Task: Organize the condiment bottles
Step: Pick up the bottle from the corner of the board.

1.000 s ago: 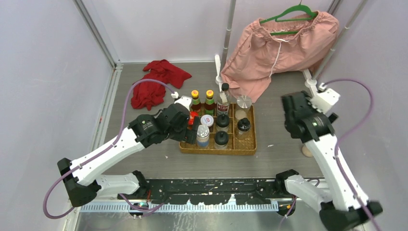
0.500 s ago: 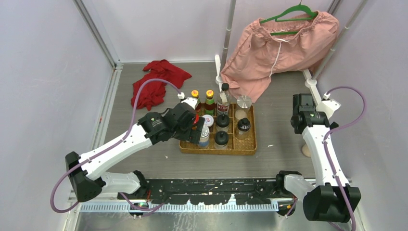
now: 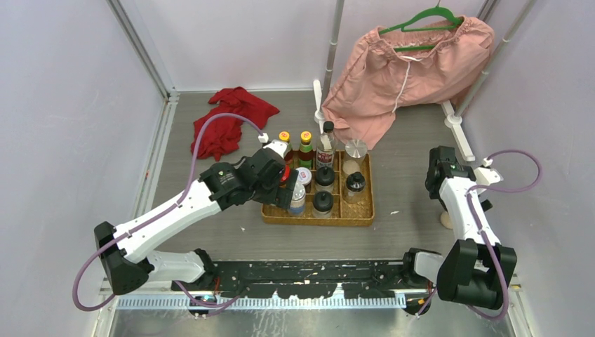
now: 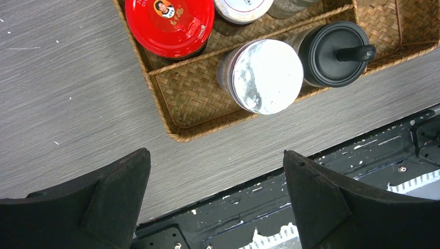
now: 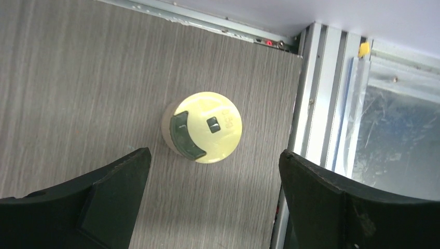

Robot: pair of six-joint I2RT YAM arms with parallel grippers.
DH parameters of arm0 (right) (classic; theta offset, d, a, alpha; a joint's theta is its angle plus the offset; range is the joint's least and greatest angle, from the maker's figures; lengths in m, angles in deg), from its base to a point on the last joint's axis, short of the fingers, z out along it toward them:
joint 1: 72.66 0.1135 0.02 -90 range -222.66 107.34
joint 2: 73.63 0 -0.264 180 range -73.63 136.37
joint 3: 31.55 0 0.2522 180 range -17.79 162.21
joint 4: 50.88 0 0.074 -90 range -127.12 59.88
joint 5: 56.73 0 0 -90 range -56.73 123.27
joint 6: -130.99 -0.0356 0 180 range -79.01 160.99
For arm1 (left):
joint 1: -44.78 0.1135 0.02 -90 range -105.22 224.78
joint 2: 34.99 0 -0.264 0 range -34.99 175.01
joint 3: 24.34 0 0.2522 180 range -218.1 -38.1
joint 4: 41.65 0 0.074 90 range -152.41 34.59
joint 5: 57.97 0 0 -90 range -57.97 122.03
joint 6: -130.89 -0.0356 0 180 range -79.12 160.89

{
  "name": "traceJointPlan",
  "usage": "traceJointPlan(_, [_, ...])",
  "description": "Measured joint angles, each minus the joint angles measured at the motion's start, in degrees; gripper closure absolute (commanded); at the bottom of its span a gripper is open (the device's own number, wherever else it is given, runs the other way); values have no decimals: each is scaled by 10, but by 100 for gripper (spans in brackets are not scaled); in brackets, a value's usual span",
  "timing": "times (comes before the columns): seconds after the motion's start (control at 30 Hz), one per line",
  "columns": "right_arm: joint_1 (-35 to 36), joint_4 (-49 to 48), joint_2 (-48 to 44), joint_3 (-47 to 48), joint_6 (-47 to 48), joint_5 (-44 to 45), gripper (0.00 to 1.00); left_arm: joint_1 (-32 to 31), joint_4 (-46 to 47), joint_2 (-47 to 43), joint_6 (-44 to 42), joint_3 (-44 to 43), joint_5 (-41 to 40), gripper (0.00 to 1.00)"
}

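You are viewing the condiment bottles with both arms standing free of them. The left gripper (image 4: 215,162) is hanging over the near-left corner of the wicker tray (image 4: 174,134), its jaws spread wide and holding nothing. Bare table (image 4: 62,93) is showing between its fingers.

Just ahead of it, in the tray's near-left compartments, the red-lidded jar (image 4: 169,23), the silver-lidded jar (image 4: 265,76) and the black-lidded shaker (image 4: 336,51) are standing upright. The white-lidded jar (image 4: 241,6) is partly cropped at the frame edge beside the red one.

In the overhead view you are seeing the tray's back row. The two yellow-capped sauces (image 3: 305,147) are standing side by side at the left, the tall clear bottle (image 3: 327,146) is next to them, and a silver-topped shaker (image 3: 356,150) is at the right.

The right gripper (image 5: 212,158) is pointing down at the table close to the right-hand rail, its jaws equally wide and empty. The yellow-lidded shaker (image 5: 206,126) is standing there alone and upright, just ahead of the gap between the fingers. Neither finger is touching it, and it is sitting well apart from the tray.

At the back of the table, a red cloth (image 3: 228,119) is lying crumpled and a pink garment (image 3: 407,67) is hanging on a green hanger.
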Motion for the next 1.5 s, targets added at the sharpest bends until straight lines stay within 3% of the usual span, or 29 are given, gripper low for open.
traceJointPlan(0.3, [-23, -34, 24, -36, -24, -27, 0, 0, -4, -5, 0, 0, -7, 0])
traceJointPlan(0.7, [-76, -110, 70, -36, 37, -36, 5, 0, -5, -5, 0, 0, -15, 0])
traceJointPlan(0.77, [-87, -124, 74, -36, 53, -40, 9, 0, -4, -5, 0, 0, -15, 0])
traceJointPlan(0.87, [-103, -143, 75, -37, 72, -48, 26, 0, -4, -5, 0, 0, -15, 0])
traceJointPlan(1.0, [-116, -166, 77, -37, 95, -61, 70, 0, -4, -5, 0, 0, -15, 0])
traceJointPlan(1.37, [-117, -201, 56, -43, 118, -105, 93, 0, -4, -2, 3, 0, -15, 0])
traceJointPlan(1.5, [-115, -204, 29, -50, 130, -159, 95, 0, -4, -2, 5, 0, -15, 0])
